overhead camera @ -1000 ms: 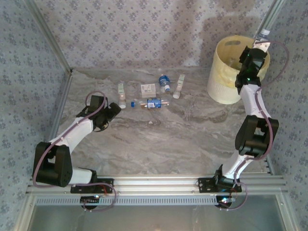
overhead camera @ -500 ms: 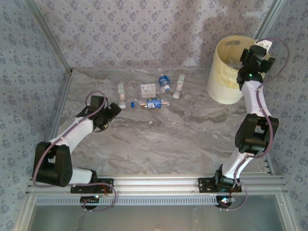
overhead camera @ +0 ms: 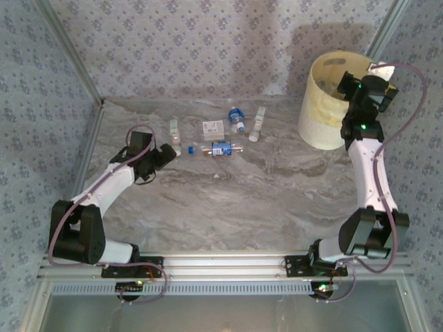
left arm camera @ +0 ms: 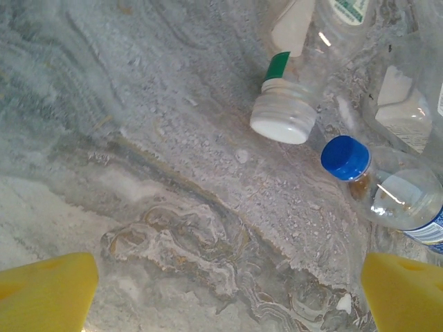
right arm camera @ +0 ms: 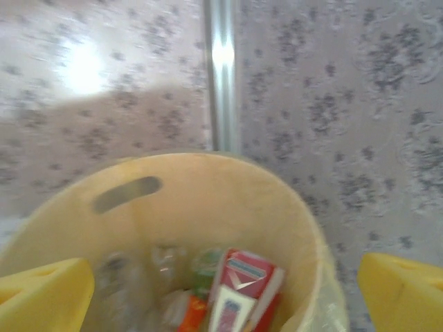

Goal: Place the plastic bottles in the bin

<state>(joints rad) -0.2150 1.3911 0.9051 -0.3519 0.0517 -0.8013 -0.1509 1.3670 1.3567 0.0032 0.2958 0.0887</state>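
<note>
While left fingers (left arm camera: 43, 289) gape empty short of bottles (left arm camera: 391, 192) | right fingers (right arm camera: 41, 292) gape empty above bin (right arm camera: 208, 181)

Left wrist first: the white-capped bottle (left arm camera: 280, 119) ran out past the top edge, its label unreadable, and the blue-capped bottle (left arm camera: 387, 197) was cut off at the right edge. The left gripper (left arm camera: 223, 299) had its yellow pads (left arm camera: 43, 289) clipped by the bottom corners. Over to the right wrist, everything was soft blur. The bin (right arm camera: 208, 181) was cut off at the bottom, and inside it a red-and-white pack (right arm camera: 243, 294) and clear bottles (right arm camera: 119, 278) were too hazy to count. From above, the right arm (overhead camera: 363, 149) covered part of the bin's rim, and the print on the pale square pack (overhead camera: 213, 127) was too small to read.
</note>
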